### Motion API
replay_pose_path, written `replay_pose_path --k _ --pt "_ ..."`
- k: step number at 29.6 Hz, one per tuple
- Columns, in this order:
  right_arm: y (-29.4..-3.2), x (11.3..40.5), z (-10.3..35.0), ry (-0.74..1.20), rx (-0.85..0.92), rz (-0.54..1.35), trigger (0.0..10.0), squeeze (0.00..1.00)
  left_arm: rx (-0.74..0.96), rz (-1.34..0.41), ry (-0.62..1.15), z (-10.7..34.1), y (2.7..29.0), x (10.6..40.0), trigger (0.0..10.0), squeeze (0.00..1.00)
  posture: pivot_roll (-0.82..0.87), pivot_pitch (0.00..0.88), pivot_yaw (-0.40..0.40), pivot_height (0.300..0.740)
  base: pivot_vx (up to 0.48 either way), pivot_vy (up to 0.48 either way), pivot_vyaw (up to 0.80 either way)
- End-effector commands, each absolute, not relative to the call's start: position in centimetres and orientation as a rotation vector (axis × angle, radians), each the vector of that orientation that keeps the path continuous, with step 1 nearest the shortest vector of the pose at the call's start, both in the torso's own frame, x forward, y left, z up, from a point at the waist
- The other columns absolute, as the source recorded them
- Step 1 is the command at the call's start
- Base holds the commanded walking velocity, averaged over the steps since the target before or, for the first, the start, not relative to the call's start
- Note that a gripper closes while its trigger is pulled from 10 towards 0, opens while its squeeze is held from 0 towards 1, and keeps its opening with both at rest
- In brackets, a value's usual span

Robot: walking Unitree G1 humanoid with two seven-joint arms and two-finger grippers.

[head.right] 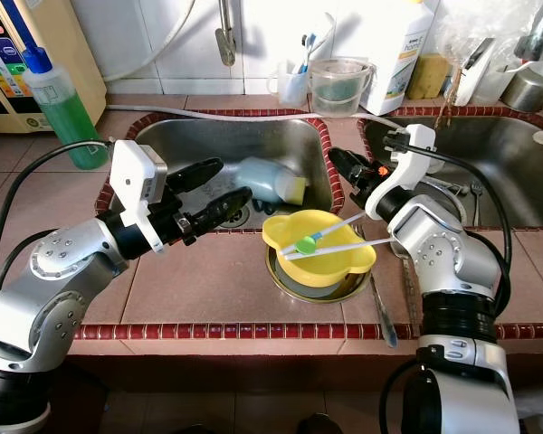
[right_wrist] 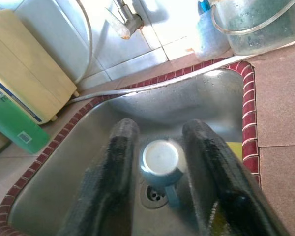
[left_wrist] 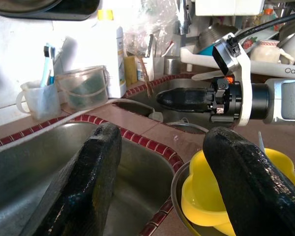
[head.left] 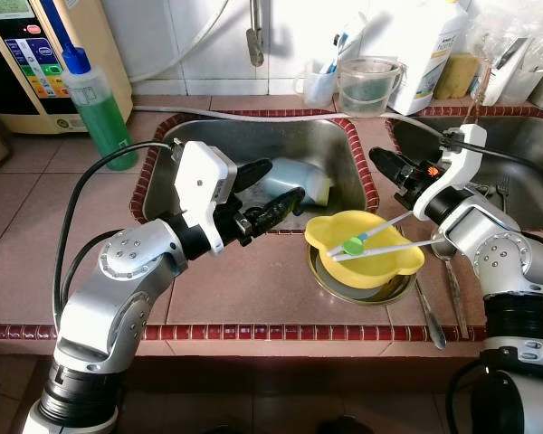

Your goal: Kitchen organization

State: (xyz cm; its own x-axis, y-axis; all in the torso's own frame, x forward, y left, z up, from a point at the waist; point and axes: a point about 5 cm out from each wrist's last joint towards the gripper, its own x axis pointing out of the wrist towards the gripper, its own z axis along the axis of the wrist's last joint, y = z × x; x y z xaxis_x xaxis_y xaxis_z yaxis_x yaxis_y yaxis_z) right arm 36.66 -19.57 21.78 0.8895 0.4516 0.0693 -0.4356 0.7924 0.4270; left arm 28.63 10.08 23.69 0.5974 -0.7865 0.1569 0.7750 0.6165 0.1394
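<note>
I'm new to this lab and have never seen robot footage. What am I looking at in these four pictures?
A humanoid robot with two silver arms stands at a tiled kitchen counter. The two wide pictures come from cameras in its head; the other two look along each gripper's black fingers. The left gripper is open at the steel sink's front edge, above a pale blue mug lying inside. The right gripper is open too and holds nothing. On the counter, a yellow plastic bowl sits in a metal dish, with white utensils across it. A green soap bottle stands to the left.
</note>
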Motion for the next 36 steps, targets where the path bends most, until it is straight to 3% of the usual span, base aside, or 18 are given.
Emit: replay_pose_path --k 1,12,13,14,15,16,29,36 --pt "-19.7 36.8 22.8 0.007 0.457 0.491 10.0 1.00 0.066 -0.907 -0.216 23.8 10.0 28.6 10.0 0.00 -0.08 0.123 0.040 0.703 0.000 0.000 0.00" --pt "-20.0 36.6 23.5 -0.047 0.414 0.460 10.0 1.00 0.069 -0.896 -0.217 23.9 10.3 28.8 10.0 0.00 -0.07 0.121 0.043 0.703 0.000 0.000 0.00" --pt "-20.0 36.6 23.7 -0.062 0.393 0.445 10.0 0.92 0.068 -0.891 -0.218 23.9 10.3 28.9 10.0 0.00 -0.07 0.119 0.044 0.703 0.000 0.000 0.00" --pt "-20.1 36.5 23.9 -0.076 0.376 0.430 10.0 0.63 0.066 -0.884 -0.218 23.9 10.4 29.0 10.0 0.00 -0.07 0.119 0.043 0.703 0.000 0.000 0.00" --pt "-20.1 36.4 24.0 -0.082 0.370 0.423 10.0 0.63 0.063 -0.880 -0.217 23.9 10.5 29.1 10.0 0.00 -0.07 0.118 0.042 0.703 0.000 0.000 0.00" --pt "-20.1 36.3 24.2 -0.101 0.364 0.417 10.0 0.02 0.064 -0.871 -0.219 23.9 10.6 29.2 10.0 0.00 -0.07 0.117 0.043 0.703 0.000 0.000 0.00" --pt "-19.7 34.5 26.7 -0.324 0.220 0.280 10.0 0.00 0.026 -0.739 -0.236 24.2 12.4 30.8 10.0 0.00 -0.08 0.089 0.041 0.703 0.000 0.000 0.00" --pt "-18.4 33.2 26.7 -0.410 0.124 0.188 10.0 0.00 -0.011 -0.587 -0.251 24.0 13.9 31.6 10.0 0.00 -0.07 0.073 0.032 0.703 0.000 0.000 0.00"
